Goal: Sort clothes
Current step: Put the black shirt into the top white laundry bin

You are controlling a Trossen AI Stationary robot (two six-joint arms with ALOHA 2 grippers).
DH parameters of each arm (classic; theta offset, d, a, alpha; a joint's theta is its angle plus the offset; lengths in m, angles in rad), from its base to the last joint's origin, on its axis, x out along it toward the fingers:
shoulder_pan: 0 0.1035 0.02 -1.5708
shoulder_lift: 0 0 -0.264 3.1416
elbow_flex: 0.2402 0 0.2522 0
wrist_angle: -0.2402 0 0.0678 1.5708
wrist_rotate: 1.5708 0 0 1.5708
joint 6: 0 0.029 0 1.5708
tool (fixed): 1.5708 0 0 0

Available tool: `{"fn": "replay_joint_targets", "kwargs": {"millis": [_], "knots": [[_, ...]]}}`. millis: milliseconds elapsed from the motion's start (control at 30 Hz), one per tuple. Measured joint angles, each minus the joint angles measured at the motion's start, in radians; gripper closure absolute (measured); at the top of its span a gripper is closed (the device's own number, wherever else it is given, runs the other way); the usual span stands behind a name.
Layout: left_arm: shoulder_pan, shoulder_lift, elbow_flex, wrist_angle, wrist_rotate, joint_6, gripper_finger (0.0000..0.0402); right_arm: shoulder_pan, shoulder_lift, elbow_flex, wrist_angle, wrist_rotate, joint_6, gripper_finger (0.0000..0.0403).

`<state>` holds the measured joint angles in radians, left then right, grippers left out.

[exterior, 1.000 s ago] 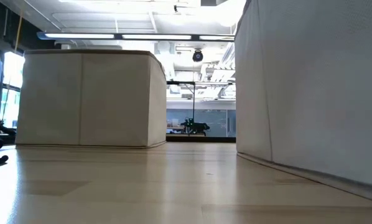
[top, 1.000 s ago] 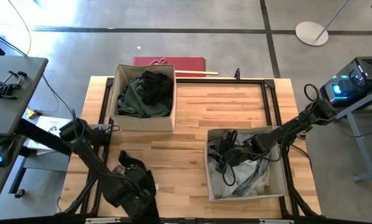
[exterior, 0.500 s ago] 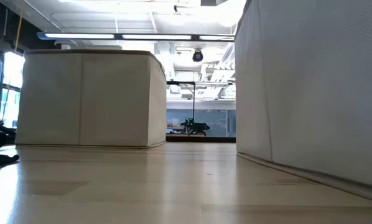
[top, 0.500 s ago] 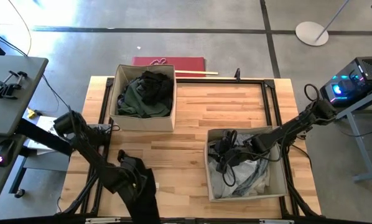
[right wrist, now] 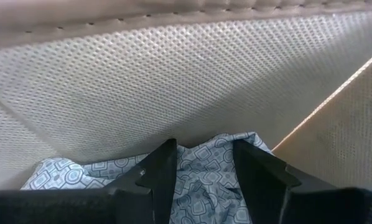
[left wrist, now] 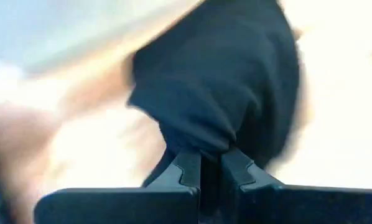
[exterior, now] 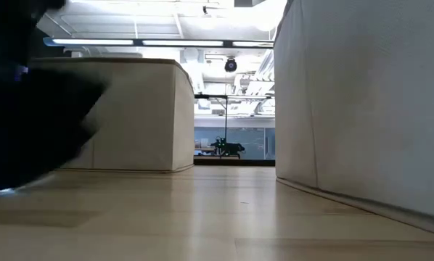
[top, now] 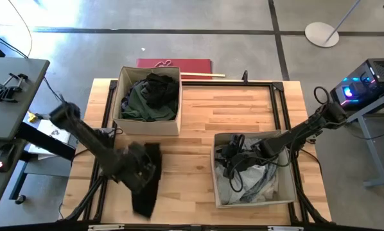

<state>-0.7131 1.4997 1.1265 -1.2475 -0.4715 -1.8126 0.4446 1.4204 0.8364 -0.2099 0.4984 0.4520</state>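
Observation:
My left gripper (top: 139,168) is over the table's near left part, shut on a black garment (top: 147,189) that shows as a dark blur in the low view (exterior: 28,109). Dark green and black clothes (top: 150,95) fill the far left beige box (top: 122,122). My right gripper (right wrist: 204,168) stands open inside the near right beige box (top: 285,192), low against its mesh wall (right wrist: 173,81). Its fingers stand on either side of a blue-and-white patterned cloth (right wrist: 204,158). Pale clothes (top: 259,183) lie in that box. My left gripper pinches a bunched fold of the black garment (left wrist: 201,140) between its two shut fingers (left wrist: 189,168). The rest of the garment hangs from the fingers toward the table's near edge (top: 140,208). Whether its lower end touches the table, I cannot tell.
The two boxes rise as walls on either side of a bare wooden strip (exterior: 224,210) down the table's middle. A black metal frame (top: 279,102) runs along the table's edges. A red mat (top: 176,65) lies beyond the far edge.
My left gripper has moved from the table's near edge toward the far left box. The black garment has come with it, off the near left corner. In the low view a small dark scrap on the table has become a large dark mass.

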Motion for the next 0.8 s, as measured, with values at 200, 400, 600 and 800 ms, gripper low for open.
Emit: {"fn": "replay_joint_targets", "kwargs": {"millis": [200,400,600,800], "knots": [[0.069,-0.176,0.266,-0.017,-0.579,0.475,0.0399,0.0,0.0,0.0,-0.001,0.0,0.018,0.0251],[0.182,-0.27,0.431,0.069,-1.097,1.102,0.04,0.0,0.0,0.0,-0.001,0.0,0.018,0.0251],[0.506,-0.342,0.458,0.027,-1.088,1.323,0.0401,0.0,0.0,0.0,0.0,0.0,0.018,0.0251],[0.808,-0.298,0.456,-0.169,-0.788,1.216,0.0401,0.0,0.0,0.0,0.001,0.0,0.037,0.0251]]}}
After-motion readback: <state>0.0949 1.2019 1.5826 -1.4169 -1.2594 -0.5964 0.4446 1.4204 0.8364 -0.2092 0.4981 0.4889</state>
